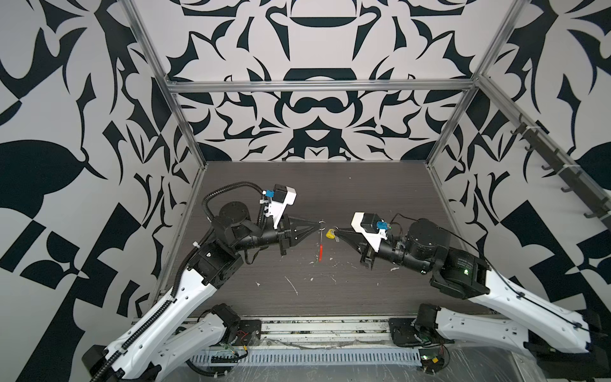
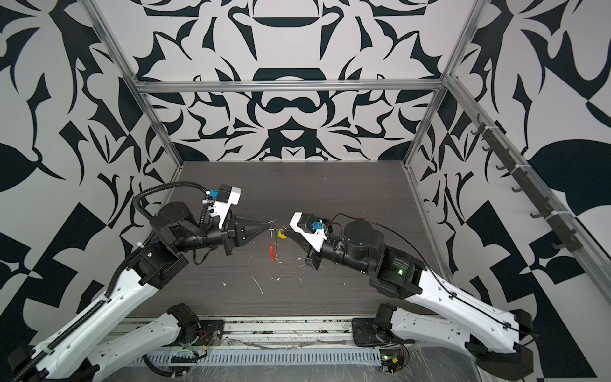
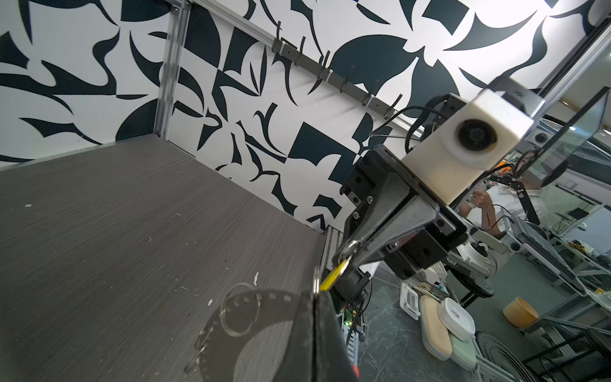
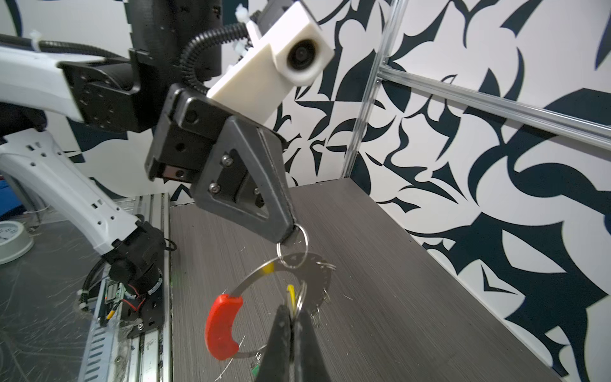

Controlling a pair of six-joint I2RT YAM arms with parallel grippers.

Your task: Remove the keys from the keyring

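left gripper (image 1: pixel 318 227) is clamping shut on the small split ring (image 4: pixel 306 244) at the top of the keyring (image 4: pixel 221 325). The hoop is hanging edge-on in the air over the middle of the table (image 1: pixel 363 191), red arc low. right gripper (image 1: pixel 336 229) is pinching the yellow key (image 1: pixel 329 234) just beside it, jaws closed. green key (image 4: pixel 254 372) is barely peeking out at the hoop's bottom.

A dark wood-grain table (image 1: pixel 314 185) fills the middle in both top views, strewn with white scraps (image 1: pixel 292 286) toward 6 o'clock. Black-and-white patterned walls (image 1: pixel 317 46) rise at 9, 12 and 3 o'clock, edged by a metal frame (image 1: pixel 317 86). A hook rail (image 1: pixel 555 152) runs along the 3 o'clock wall. A slotted duct (image 1: pixel 307 358) lies at 6 o'clock.
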